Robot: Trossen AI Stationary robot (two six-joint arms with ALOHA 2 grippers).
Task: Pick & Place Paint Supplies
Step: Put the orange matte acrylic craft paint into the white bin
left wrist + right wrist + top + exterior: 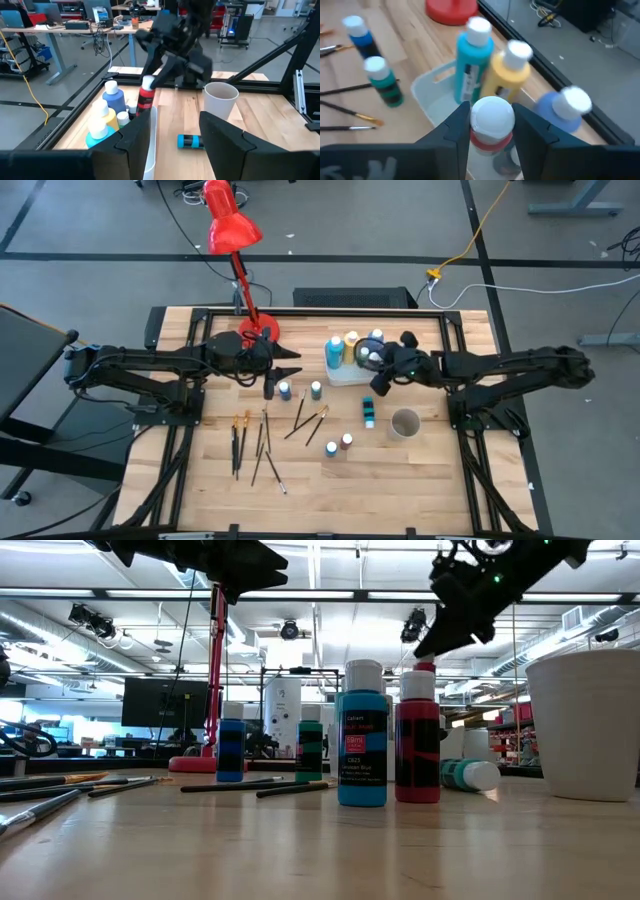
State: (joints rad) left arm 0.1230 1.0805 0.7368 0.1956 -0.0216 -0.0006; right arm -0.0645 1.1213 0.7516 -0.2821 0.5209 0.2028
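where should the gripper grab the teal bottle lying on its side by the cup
Grip the teal bottle across the middle of its body, coming straight down from above. It lies flat on the table near the white cup, so its round sides are exposed and nothing crowds it.

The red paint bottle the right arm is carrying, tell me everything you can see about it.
The red paint bottle is small, looks plastic, with a rounded white cap and a red body bearing a dark label. It hangs upright and off the table, pinched between the fingers of the right hand, above the white tray where taller teal, yellow and blue bottles stand. Only the fingers touch it.
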